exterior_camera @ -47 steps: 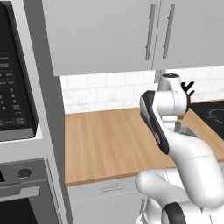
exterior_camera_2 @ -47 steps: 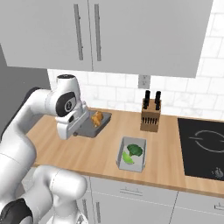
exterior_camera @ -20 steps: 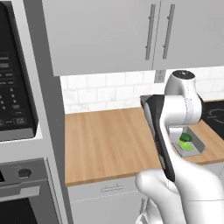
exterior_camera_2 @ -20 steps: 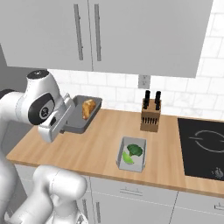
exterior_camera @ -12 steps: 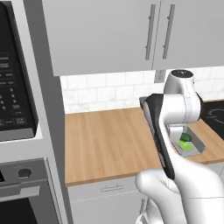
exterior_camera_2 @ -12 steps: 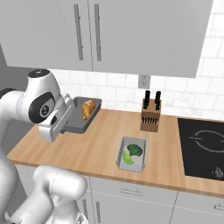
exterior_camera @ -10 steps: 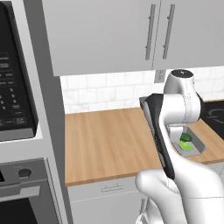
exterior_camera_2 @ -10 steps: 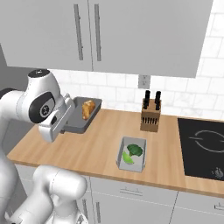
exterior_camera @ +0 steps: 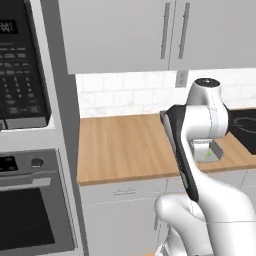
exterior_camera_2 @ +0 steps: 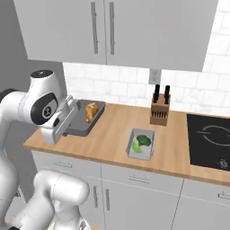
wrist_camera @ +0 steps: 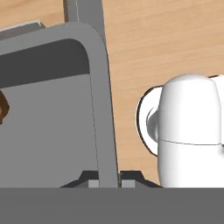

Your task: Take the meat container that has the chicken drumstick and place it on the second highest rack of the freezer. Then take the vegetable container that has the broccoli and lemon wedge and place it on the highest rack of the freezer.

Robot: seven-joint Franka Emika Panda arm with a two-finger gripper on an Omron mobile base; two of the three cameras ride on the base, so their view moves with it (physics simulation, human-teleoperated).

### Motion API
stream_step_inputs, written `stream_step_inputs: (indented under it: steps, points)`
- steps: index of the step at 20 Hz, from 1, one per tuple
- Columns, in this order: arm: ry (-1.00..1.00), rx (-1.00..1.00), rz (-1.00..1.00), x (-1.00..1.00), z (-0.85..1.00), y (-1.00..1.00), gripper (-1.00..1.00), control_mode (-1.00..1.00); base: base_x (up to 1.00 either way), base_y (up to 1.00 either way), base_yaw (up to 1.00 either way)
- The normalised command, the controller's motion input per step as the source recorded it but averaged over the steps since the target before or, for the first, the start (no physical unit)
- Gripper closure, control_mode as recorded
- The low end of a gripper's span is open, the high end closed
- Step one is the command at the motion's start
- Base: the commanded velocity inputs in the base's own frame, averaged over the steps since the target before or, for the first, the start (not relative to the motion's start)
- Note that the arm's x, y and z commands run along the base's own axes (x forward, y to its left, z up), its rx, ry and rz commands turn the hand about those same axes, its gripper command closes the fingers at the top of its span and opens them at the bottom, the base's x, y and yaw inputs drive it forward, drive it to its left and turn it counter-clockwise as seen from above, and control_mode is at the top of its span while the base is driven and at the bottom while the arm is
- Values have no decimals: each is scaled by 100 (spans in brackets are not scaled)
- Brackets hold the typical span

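Note:
My gripper (wrist_camera: 108,181) is shut on the near rim of the meat container (exterior_camera_2: 85,119), a dark grey tray held over the left end of the wooden counter (exterior_camera_2: 112,134). The orange-brown chicken drumstick (exterior_camera_2: 91,111) lies inside it, and its end peeks in at the hand view's left edge (wrist_camera: 2,109). The vegetable container (exterior_camera_2: 141,143), a light grey tray, rests on the counter to the right with the dark green broccoli (exterior_camera_2: 143,140) and the yellow-green lemon wedge (exterior_camera_2: 134,148). The freezer and its racks are out of view.
A knife block (exterior_camera_2: 159,110) stands against the tiled wall behind the vegetable container. A black cooktop (exterior_camera_2: 209,139) lies at the right. White wall cabinets (exterior_camera_2: 112,31) hang above. A microwave (exterior_camera: 22,65) and an oven (exterior_camera: 30,210) stand in a column at the left.
The whole picture has shifted a little, so the base has moved. The meat container stays in my shut gripper, in the same pose relative to the arm.

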Motion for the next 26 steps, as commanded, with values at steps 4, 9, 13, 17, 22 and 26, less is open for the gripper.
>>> stream_step_inputs:
  steps: [4,9,13,17,22,26]
  points:
    - [0,0,0,0,0,0,100,100,-84,-35,52]
    - [0,0,0,0,0,0,100,100,-48,-28,77]
    - [0,0,0,0,0,0,100,100,-32,-18,92]
    - [0,0,0,0,0,0,100,100,-51,-10,86]
    - [0,0,0,0,0,0,100,100,-15,-2,94]
    - [0,0,0,0,0,0,100,100,0,0,95]
